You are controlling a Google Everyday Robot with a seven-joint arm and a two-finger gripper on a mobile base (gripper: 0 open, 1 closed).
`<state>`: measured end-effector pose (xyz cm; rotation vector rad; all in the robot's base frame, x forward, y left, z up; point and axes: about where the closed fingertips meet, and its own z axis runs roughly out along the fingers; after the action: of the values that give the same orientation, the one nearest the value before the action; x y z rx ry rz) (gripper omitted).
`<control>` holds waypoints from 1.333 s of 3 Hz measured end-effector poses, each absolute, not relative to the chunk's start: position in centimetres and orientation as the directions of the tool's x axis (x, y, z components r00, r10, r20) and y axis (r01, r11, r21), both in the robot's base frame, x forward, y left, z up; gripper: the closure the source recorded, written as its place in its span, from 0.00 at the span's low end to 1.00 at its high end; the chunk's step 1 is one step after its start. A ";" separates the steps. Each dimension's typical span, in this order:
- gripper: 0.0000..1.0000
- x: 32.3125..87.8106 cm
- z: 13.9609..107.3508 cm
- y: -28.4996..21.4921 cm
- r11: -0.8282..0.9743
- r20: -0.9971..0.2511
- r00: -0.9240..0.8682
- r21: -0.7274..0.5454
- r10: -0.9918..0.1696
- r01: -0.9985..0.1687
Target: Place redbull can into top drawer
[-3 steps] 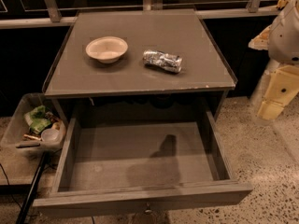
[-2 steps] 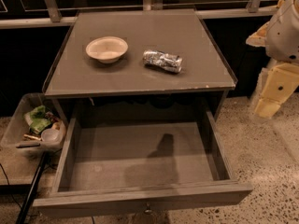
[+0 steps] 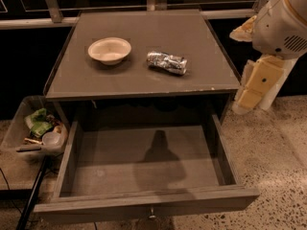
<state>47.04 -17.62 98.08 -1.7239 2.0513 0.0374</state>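
The redbull can (image 3: 167,62) is a crinkly silver can lying on its side on the grey table top (image 3: 144,78), right of centre. The top drawer (image 3: 144,169) is pulled out below the table top, and nothing lies on its flat bottom. A small knob (image 3: 152,215) shows on its front panel. My gripper (image 3: 248,96) hangs pointing down at the right, beyond the table's right edge. It is well above the table top, apart from the can, and holds nothing.
A cream-white bowl (image 3: 110,50) stands on the table top, left of the can. A clear plastic bin (image 3: 19,128) of clutter sits at the lower left beside the drawer. A dark pole (image 3: 31,195) leans by the drawer's left front corner. Speckled floor lies to the right.
My arm and gripper have shifted a little to the left, toward the table's right edge. The can, the bowl and the drawer have not moved.
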 end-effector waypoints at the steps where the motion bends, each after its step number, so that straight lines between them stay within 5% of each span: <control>1: 0.00 48.3 97.3 -16.3 0.261 -0.486 -0.114 -0.247 -0.867 -0.933; 4: 0.00 50.6 97.1 -14.5 0.337 -0.590 -0.121 -0.271 -0.798 -0.902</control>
<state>50.55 -14.52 97.15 -1.4871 1.9413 0.1991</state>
